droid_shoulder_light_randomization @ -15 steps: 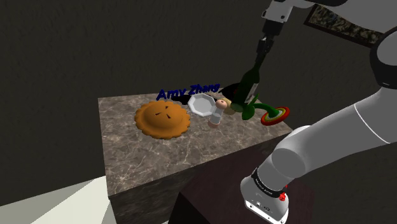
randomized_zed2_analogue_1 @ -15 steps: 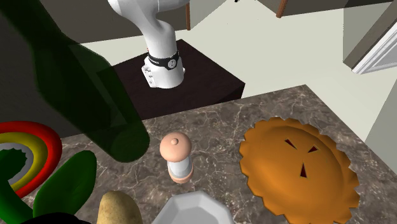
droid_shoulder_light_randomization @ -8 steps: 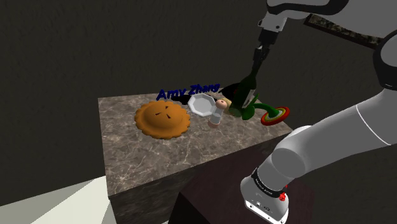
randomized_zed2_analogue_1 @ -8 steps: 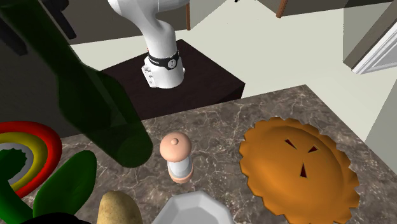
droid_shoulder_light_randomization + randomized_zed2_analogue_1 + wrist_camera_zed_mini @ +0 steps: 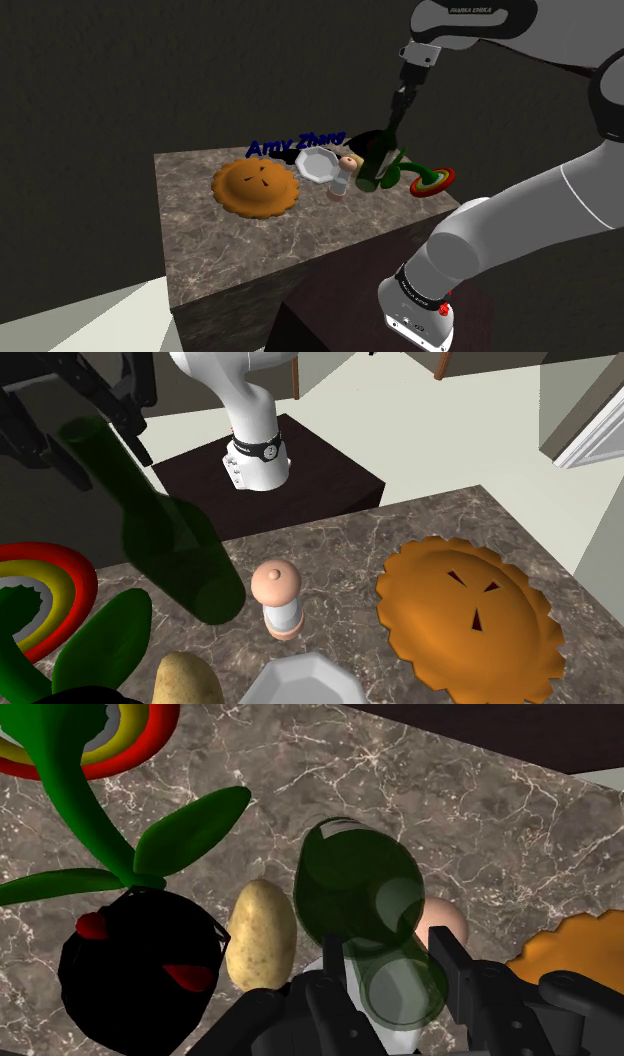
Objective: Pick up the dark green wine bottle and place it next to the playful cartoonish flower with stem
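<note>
Dark veined stone desk (image 5: pixel 200 250), dim walls behind. Noted on it: round orange crimped pie (image 5: pixel 256 187), white eight-sided dish (image 5: pixel 317 165), small pink-capped mill (image 5: pixel 277 600), pale potato (image 5: pixel 260 932), and cartoon flower with curved green stem, broad leaves and red-yellow-green ring head (image 5: pixel 185 829); black round lump with red marks (image 5: pixel 140 964) at stem's foot.

Black two-finger hand (image 5: pixel 390 954) open around neck of dark green see-through wine bottle (image 5: pixel 170 547). Bottle loose and tilted, base lowest, low over desk between mill and flower leaves, near potato. Contact with desk not determinable.

Judged at placing step: carry complete, release already made. Required next: bottle upright, base on bare stone beside stem, clear of mill and potato. Risk of toppling as released on tilt.
</note>
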`<state>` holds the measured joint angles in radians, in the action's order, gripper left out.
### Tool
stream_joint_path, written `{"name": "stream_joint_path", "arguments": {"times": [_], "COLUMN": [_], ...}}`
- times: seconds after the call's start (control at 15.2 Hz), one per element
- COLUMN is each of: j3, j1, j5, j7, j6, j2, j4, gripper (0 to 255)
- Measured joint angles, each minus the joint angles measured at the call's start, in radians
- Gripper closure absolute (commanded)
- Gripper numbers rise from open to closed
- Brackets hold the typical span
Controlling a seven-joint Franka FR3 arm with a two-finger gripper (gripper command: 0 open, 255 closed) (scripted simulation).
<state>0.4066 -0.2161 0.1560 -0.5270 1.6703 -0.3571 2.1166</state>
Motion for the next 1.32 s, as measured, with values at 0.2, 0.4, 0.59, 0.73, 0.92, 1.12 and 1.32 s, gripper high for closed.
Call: {"name": "stream_joint_path", "arguments": {"times": [0.2, 0.4, 0.59, 0.73, 0.92, 1.12, 1.32], "j3": [0.004, 0.009, 0.011, 0.017, 0.018, 0.018, 0.018], "j1": [0.000, -0.003, -0.004, -0.004, -0.004, -0.004, -0.004], "j5": [0.000, 0.004, 0.006, 0.005, 0.006, 0.006, 0.006], "j7": [0.001, 0.001, 0.004, 0.002, 0.002, 0.002, 0.002], "j6": [0.039, 0.080, 0.118, 0.149, 0.159, 0.160, 0.160], "j2": [0.006, 0.007, 0.007, 0.017, 0.019, 0.019, 0.019], "j4": [0.033, 0.073, 0.112, 0.132, 0.140, 0.140, 0.141], "gripper": [255, 255, 255, 255, 255, 255, 0]}}
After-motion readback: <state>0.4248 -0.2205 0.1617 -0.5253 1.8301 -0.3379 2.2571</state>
